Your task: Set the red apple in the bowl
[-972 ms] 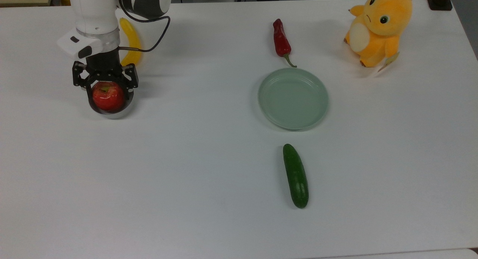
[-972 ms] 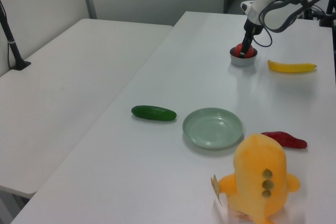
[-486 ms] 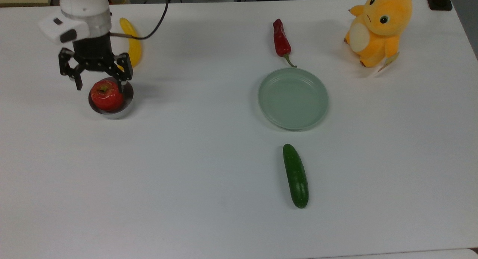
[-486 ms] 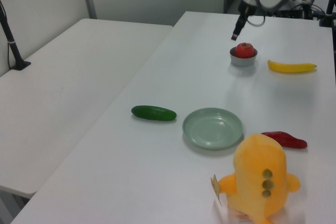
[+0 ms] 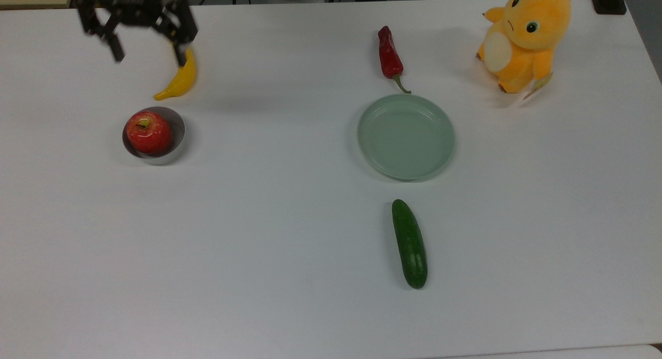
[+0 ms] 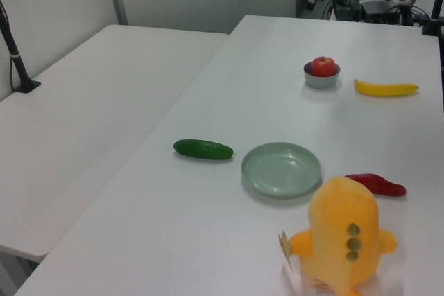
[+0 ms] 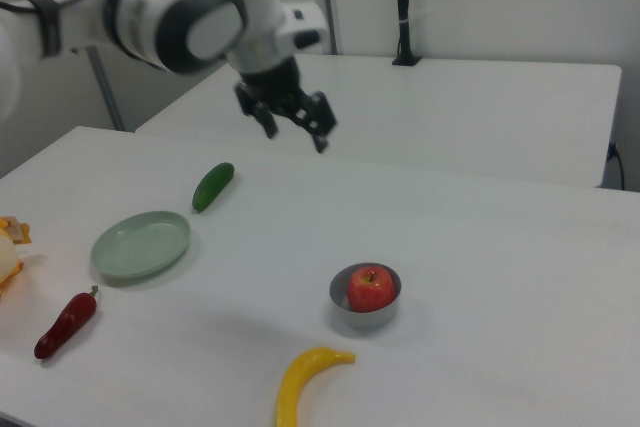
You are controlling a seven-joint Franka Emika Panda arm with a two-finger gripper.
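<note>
With the red apple seated in the bowl, the gripper hangs high above the table, fingers spread and empty — the sensible finish is a clean upward retreat, clear of the banana nearby.

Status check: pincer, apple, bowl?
Pincer open, empty, high above the table. Apple sits in the bowl, stem up. Banana lies beside the bowl, apart from it; nothing in the way.

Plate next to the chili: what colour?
Pale green plate, clearest in the top view.
</note>
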